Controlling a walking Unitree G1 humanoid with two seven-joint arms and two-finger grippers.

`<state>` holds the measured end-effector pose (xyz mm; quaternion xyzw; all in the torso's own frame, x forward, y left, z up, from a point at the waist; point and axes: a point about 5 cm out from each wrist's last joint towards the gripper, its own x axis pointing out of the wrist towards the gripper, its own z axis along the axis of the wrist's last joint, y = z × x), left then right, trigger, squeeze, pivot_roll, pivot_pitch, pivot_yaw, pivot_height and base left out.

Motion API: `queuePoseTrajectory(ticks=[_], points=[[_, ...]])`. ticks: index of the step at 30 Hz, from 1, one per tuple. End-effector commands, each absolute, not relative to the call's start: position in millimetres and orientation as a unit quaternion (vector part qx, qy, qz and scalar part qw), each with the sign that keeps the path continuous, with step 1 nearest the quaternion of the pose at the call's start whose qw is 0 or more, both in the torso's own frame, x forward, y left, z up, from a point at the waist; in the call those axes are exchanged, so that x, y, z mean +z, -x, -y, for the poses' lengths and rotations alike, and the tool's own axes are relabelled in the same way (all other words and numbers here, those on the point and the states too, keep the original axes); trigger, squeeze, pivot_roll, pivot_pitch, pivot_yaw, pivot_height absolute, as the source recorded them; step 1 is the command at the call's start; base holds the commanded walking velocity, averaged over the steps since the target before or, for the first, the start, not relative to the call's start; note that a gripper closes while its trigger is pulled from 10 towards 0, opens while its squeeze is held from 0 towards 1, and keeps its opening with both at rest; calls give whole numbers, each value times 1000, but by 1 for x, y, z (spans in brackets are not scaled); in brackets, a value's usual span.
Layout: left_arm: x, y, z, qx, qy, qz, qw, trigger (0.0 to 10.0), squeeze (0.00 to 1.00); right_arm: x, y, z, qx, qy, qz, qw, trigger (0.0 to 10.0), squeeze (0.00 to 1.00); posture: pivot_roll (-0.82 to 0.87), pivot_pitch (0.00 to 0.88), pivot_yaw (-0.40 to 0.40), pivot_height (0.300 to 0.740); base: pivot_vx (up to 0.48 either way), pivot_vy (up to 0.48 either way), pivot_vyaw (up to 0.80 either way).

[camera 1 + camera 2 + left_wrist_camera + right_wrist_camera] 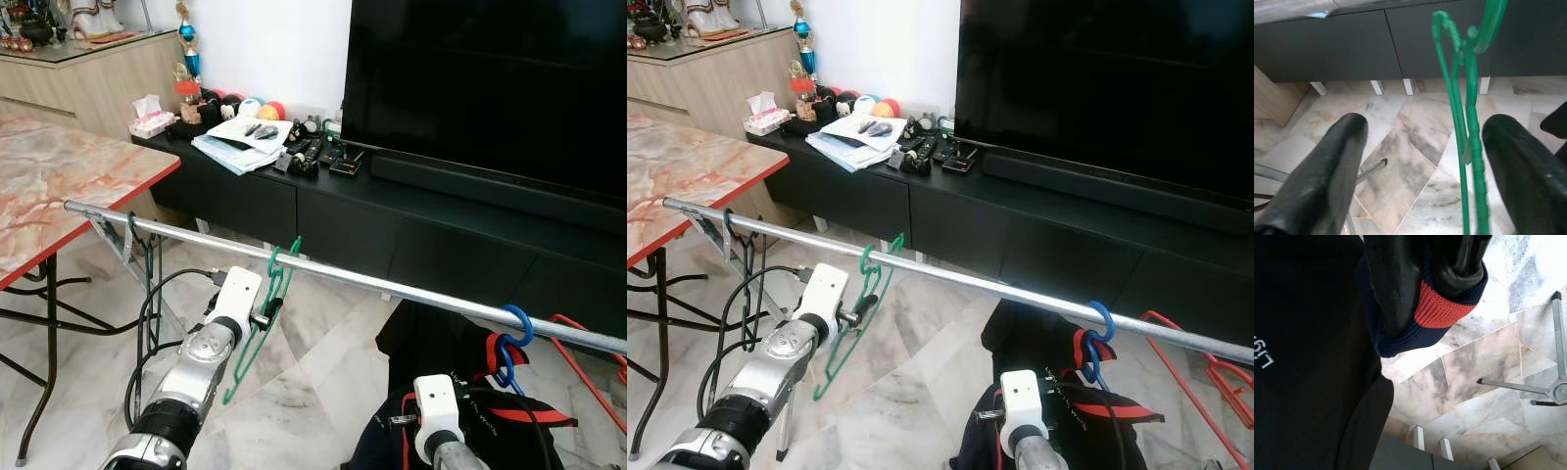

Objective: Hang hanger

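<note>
A green hanger point(263, 323) hangs by its hook on the silver rail point(392, 286) that runs across in front of me. My left gripper point(1425, 125) is open just below the rail. Its two black fingers point(1332, 161) stand wide apart on either side of the hanger's green wire, which runs closer to one finger without being pinched. My right gripper point(1425, 289) is low on the right, shut on the navy, red-banded cuff point(1442, 311) of a dark garment point(441, 343). That garment hangs from a blue hanger point(514, 338) further right on the rail.
A black hanger point(147, 284) hangs near the rail's left end, beside the marble-top table point(59, 186). A red hanger point(588, 362) lies low at the far right. Behind the rail stand a black TV cabinet point(343, 211) with clutter and a large TV point(490, 78).
</note>
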<state>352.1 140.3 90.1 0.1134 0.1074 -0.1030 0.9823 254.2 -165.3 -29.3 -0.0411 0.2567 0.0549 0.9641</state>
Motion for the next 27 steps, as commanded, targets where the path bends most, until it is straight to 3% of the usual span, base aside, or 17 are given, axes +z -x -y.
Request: queuePoseTrajectory(ticks=[1, 27], points=[[91, -353, -140, -99, -112, -105, 983, 0, 0, -26, -258, 165, 53, 39, -248, 967, 10000, 0, -45, 10, 24, 740, 0, 0, 0], [86, -351, -131, -155, -85, -98, 979, 0, 0, -28, -256, 163, 55, 38, -254, 965, 10000, 0, -40, 20, 21, 740, 0, 0, 0]])
